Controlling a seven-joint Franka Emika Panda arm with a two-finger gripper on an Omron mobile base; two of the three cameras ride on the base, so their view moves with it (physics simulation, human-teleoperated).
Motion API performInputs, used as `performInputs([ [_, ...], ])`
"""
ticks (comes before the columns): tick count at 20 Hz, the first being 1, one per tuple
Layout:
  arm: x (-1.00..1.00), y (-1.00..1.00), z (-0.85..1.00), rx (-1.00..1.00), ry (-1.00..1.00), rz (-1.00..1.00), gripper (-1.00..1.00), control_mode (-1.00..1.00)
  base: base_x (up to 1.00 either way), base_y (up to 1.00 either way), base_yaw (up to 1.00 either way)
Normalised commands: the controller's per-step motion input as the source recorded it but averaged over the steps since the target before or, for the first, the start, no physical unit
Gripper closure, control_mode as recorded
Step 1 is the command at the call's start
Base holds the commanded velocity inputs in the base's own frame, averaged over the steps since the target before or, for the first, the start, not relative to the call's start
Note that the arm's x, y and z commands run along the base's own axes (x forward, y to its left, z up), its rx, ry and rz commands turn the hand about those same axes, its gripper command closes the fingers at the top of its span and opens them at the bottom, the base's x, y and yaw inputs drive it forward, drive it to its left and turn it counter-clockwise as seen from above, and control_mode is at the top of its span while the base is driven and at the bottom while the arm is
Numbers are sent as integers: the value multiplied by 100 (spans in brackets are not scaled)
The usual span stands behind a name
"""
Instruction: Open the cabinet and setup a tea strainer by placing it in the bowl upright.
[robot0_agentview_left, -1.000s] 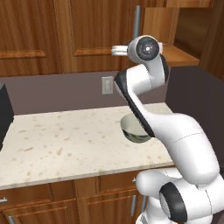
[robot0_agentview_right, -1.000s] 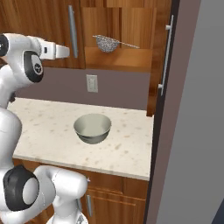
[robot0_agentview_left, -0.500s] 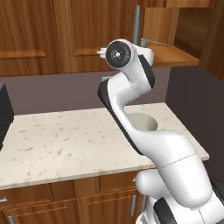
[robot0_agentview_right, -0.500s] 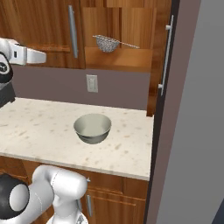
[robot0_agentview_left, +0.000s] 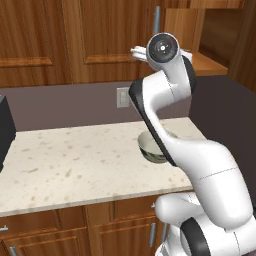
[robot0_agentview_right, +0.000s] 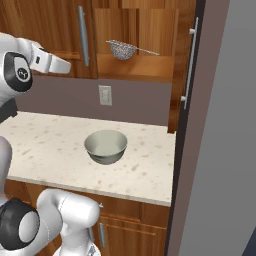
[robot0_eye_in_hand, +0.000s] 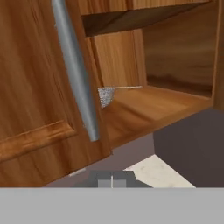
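The cabinet (robot0_agentview_right: 135, 45) stands with its right door (robot0_agentview_right: 192, 125) swung wide open, edge-on toward the right base camera, its long silver bar handle (robot0_agentview_right: 189, 62) facing away from the opening, while the left door (robot0_agentview_right: 47, 35) is shut flat, its own vertical bar handle (robot0_agentview_right: 83, 36) just beside the opening. On the cabinet's floor board, in the left part of the opened half, rests the tea strainer (robot0_agentview_right: 121, 49), a silvery mesh basket with its thin wire handle (robot0_agentview_right: 146, 51) reaching to the right; in the hand view it peeks out from behind the left door's handle (robot0_eye_in_hand: 75, 70), mesh partly hidden, wire pointing right along the board (robot0_eye_in_hand: 106, 95). Below the cabinet, on the speckled countertop (robot0_agentview_right: 50, 145), sits the bowl (robot0_agentview_right: 105, 146), upright and with nothing in it, roughly under the strainer and well apart from it (the arm's forearm crosses in front of it in the left base view, where part of its rim shows (robot0_agentview_left: 148, 146)). A wall outlet (robot0_agentview_right: 105, 95) is fixed on the dark backsplash between cabinet and countertop. The gripper (robot0_agentview_right: 64, 65) hangs in front of the closed left door, below its panel and left of its handle, fingers pressed together with nothing between them.
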Motion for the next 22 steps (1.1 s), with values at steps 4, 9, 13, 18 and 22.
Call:
performInputs([
  [4, 39, -74, -11, 9, 0, 0, 100, -100, 0, 0, 0],
  [9, 73, -82, -19, 7, 0, 2, 100, -100, 0, 0, 0],
  [13, 46, -8, 0, 0, 0, 2, -100, -100, 0, 0, 0],
  [18, 45, 0, 0, 2, 3, 0, -100, -100, 0, 0, 0],
  [22, 28, -34, 0, 47, 6, 12, -100, -100, 0, 0, 0],
])
